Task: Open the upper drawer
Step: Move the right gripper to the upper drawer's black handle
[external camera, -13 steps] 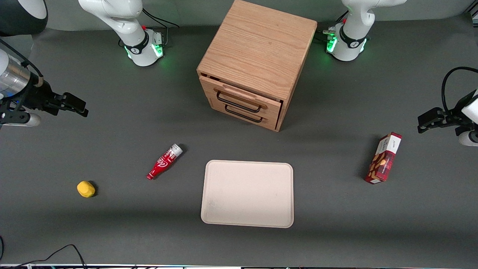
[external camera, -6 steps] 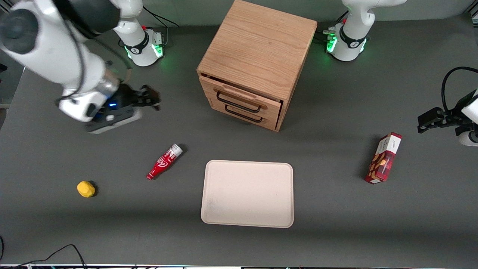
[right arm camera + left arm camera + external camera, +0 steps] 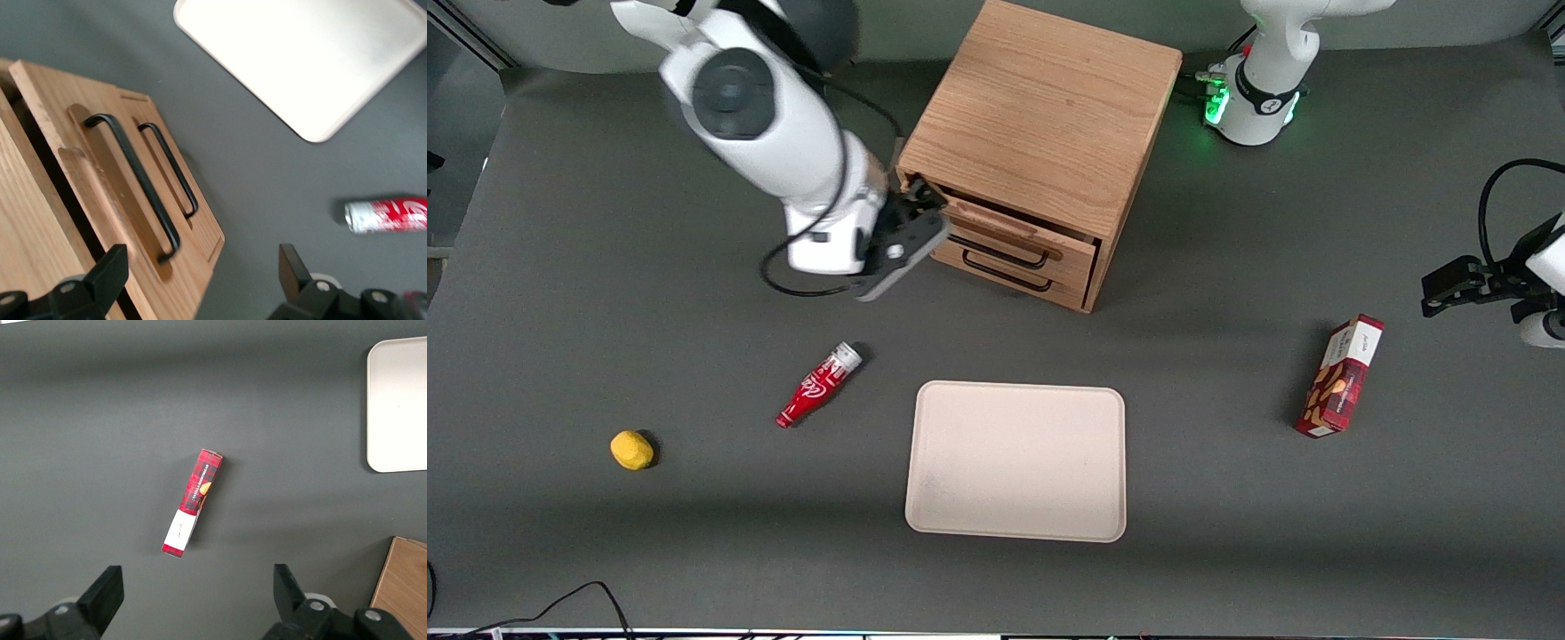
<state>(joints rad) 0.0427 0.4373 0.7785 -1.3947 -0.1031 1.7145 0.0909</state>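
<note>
We bring the pincer [image 3: 911, 218], open and empty, upper left of centre, toward the upper drawer [image 3: 1009, 233]; next, close on its black handle [image 3: 137, 183].

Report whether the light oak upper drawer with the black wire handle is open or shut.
Slightly ajar: the light oak upper drawer shows a dark gap under the oak cabinet top. The open gripper is beside its front.

Light oak is seen on the upper drawer [image 3: 1014, 233], black on its wire handle [image 3: 137, 179] and on the gripper [image 3: 914, 203]; the tray [image 3: 1016, 460] is cream.
</note>
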